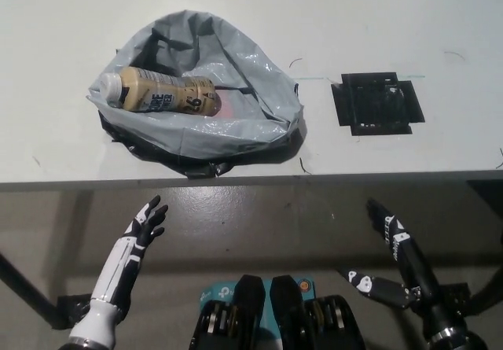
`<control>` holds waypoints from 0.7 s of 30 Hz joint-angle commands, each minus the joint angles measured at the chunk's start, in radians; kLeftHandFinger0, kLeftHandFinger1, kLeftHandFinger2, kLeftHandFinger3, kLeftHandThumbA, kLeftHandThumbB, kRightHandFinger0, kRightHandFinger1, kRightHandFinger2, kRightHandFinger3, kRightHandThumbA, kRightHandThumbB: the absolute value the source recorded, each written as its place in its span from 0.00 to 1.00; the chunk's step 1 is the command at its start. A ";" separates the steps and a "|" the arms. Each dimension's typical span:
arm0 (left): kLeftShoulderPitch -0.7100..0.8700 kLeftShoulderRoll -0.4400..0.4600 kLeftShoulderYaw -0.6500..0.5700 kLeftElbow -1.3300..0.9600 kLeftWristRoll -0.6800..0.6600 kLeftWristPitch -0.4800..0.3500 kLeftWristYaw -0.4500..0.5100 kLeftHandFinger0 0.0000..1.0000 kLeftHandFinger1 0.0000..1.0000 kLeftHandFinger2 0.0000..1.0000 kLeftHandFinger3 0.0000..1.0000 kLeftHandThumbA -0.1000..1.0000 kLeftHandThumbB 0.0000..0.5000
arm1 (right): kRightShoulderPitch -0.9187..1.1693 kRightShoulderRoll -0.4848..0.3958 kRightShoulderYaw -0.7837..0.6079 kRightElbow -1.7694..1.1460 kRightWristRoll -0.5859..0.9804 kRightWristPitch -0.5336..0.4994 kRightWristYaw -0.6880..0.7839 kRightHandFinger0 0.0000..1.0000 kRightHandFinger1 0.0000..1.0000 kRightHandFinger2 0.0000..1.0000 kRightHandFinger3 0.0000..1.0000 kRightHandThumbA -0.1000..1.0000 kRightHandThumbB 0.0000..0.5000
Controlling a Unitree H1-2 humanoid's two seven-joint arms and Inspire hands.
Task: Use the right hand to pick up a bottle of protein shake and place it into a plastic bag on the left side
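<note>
Surface, head view: a white table fills the upper part of the picture, its front edge runs across the middle, and below it a grey floor is seen
Bag: a grey plastic bag lies on the left part of the table, its mouth is wide open and the rim is rolled down, with dark lining at the underside
Bottle: the protein shake bottle lies on its side inside the bag, at the left half, with the white cap pointing to the left; it touches the bag only, no hand is on it
Black mat: a small black square mat is on the table to the right of the bag, well apart from it, and nothing stands on it
Right hand: the black right hand is below the table edge at the lower right, its fingers are spread and it holds nothing
Left hand: the white left hand rests below the table edge at the lower left, fingers apart and pointing upward, also holding nothing
Progress: I judge the task as good as finished, because the bottle is already in the bag and both hands are away from the table
Left to do: as far as I can see nothing, maybe only to bring the arms to rest
</note>
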 commanded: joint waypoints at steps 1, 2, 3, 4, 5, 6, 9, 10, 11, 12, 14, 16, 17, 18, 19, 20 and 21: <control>0.005 0.020 0.014 -0.026 -0.023 -0.020 -0.015 1.00 1.00 1.00 1.00 1.00 0.22 | 0.004 -0.011 0.008 -0.010 -0.028 -0.072 -0.019 1.00 1.00 1.00 1.00 0.85 0.32; 0.001 0.022 0.013 -0.022 -0.016 -0.023 -0.013 1.00 1.00 1.00 1.00 1.00 0.22 | 0.002 -0.012 0.008 -0.003 -0.024 -0.077 -0.018 1.00 1.00 1.00 1.00 0.85 0.32; 0.000 0.023 0.013 -0.021 -0.015 -0.024 -0.012 1.00 1.00 1.00 1.00 1.00 0.22 | 0.001 -0.012 0.008 0.000 -0.023 -0.080 -0.018 1.00 1.00 1.00 1.00 0.85 0.32; 0.001 0.025 0.013 -0.020 -0.014 -0.026 -0.012 1.00 1.00 1.00 1.00 1.00 0.21 | 0.002 -0.011 0.010 0.004 -0.026 -0.083 -0.020 1.00 1.00 1.00 1.00 0.84 0.34; 0.001 0.025 0.015 -0.019 -0.015 -0.028 -0.012 1.00 1.00 1.00 1.00 1.00 0.21 | 0.002 -0.011 0.011 0.006 -0.029 -0.085 -0.021 1.00 1.00 1.00 1.00 0.85 0.35; 0.001 0.027 0.015 -0.019 -0.016 -0.028 -0.012 1.00 1.00 1.00 1.00 1.00 0.22 | 0.004 -0.009 0.013 0.001 -0.033 -0.076 -0.022 1.00 1.00 1.00 1.00 0.85 0.35; -0.001 0.029 0.015 -0.016 -0.014 -0.029 -0.011 1.00 1.00 1.00 1.00 1.00 0.22 | 0.005 -0.009 0.016 0.000 -0.035 -0.073 -0.020 1.00 1.00 1.00 1.00 0.84 0.35; 0.002 0.031 0.017 -0.018 -0.011 -0.029 -0.009 1.00 1.00 1.00 1.00 1.00 0.22 | 0.003 -0.009 0.019 0.003 -0.032 -0.073 -0.016 1.00 1.00 1.00 1.00 0.84 0.35; 0.003 0.031 0.018 -0.018 -0.011 -0.028 -0.007 1.00 1.00 1.00 1.00 1.00 0.22 | 0.003 -0.009 0.020 0.004 -0.033 -0.072 -0.015 1.00 1.00 1.00 1.00 0.83 0.35; 0.002 0.032 0.019 -0.019 -0.011 -0.025 -0.006 1.00 1.00 1.00 1.00 1.00 0.22 | 0.001 -0.008 0.020 0.007 -0.030 -0.073 -0.013 1.00 1.00 1.00 1.00 0.82 0.34; 0.000 0.030 0.022 -0.018 -0.032 -0.017 -0.015 1.00 1.00 1.00 1.00 1.00 0.22 | -0.001 -0.009 0.022 0.008 -0.037 -0.069 -0.016 1.00 1.00 1.00 1.00 0.83 0.36; 0.006 0.030 0.019 -0.018 -0.019 -0.025 -0.011 1.00 1.00 1.00 1.00 1.00 0.21 | 0.007 -0.013 0.021 0.000 -0.038 -0.063 -0.015 1.00 1.00 1.00 1.00 0.84 0.38; 0.004 0.029 0.018 -0.017 -0.015 -0.022 -0.009 1.00 1.00 1.00 1.00 1.00 0.21 | 0.004 -0.015 0.019 0.001 -0.036 -0.064 -0.013 1.00 1.00 1.00 1.00 0.84 0.38; 0.004 0.028 0.018 -0.018 -0.017 -0.019 -0.009 1.00 1.00 1.00 1.00 1.00 0.21 | 0.001 -0.016 0.017 0.004 -0.031 -0.067 -0.012 1.00 1.00 1.00 1.00 0.83 0.36; 0.005 0.027 0.019 -0.018 -0.022 -0.019 -0.010 1.00 1.00 1.00 1.00 1.00 0.20 | 0.000 -0.018 0.018 0.004 -0.031 -0.065 -0.010 1.00 1.00 1.00 1.00 0.82 0.34; 0.006 0.026 0.021 -0.017 -0.032 -0.018 -0.014 1.00 1.00 1.00 1.00 1.00 0.21 | 0.000 -0.019 0.018 0.003 -0.033 -0.061 -0.009 1.00 1.00 1.00 1.00 0.81 0.35; 0.006 0.025 0.022 -0.017 -0.038 -0.016 -0.016 1.00 1.00 1.00 1.00 1.00 0.21 | -0.001 -0.019 0.019 0.003 -0.034 -0.059 -0.009 1.00 1.00 1.00 1.00 0.81 0.35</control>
